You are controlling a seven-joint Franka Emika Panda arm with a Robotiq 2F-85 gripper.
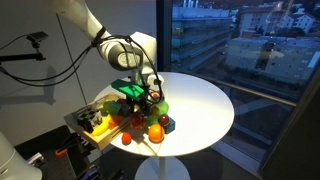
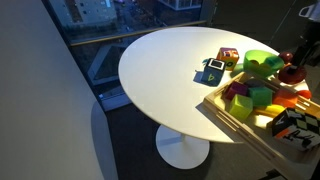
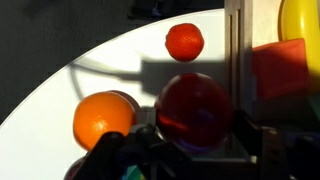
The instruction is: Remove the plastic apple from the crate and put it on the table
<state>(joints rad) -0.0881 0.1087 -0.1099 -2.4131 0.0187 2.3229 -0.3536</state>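
Between the jaws, in the wrist view, sits the apple (image 3: 195, 108), dark red and filling the gap. They look closed onto its sides, so I judge the grasp made. Bare white surface (image 2: 170, 70) shows behind it, with an orange ball (image 3: 103, 118) just beside it and a smaller orange-red fruit (image 3: 184, 42) farther off. In both exterior views the arm hangs over the crate (image 2: 235, 125) at its table-side edge, among the other toys. What is left, as I read it, is carrying the apple out over open surface, setting it down and letting go.

Much is unclear. The jaw tips are dark and cut off at the bottom of the wrist view, so actual contact cannot be confirmed. One exterior view crops the arm at the frame edge. Neither shows whether the apple is already clear of the crate.
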